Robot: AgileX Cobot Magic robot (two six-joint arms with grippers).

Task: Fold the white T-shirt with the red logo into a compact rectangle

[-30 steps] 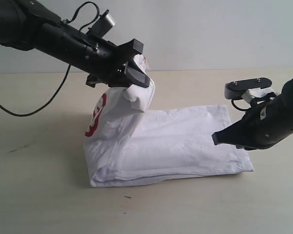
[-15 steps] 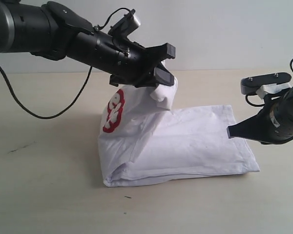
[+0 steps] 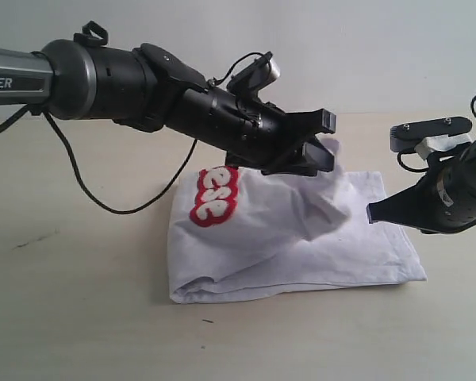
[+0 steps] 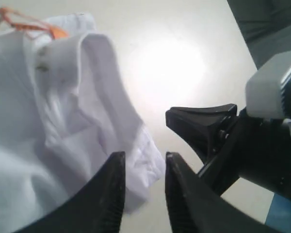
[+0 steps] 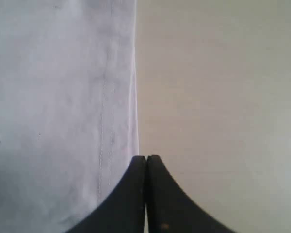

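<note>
As it lies folded, wht tee (image 3: 301,254) shows logo (image 3: 214,196).

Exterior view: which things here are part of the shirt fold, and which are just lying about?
Part of the job:
white T-shirt, partly folded
red logo
left gripper, jaws parted at the raised fold
right gripper, shut, at the shirt's edge

Just there:
table
black cable hanging from the left arm
small dark speck in front of the shirt
</note>
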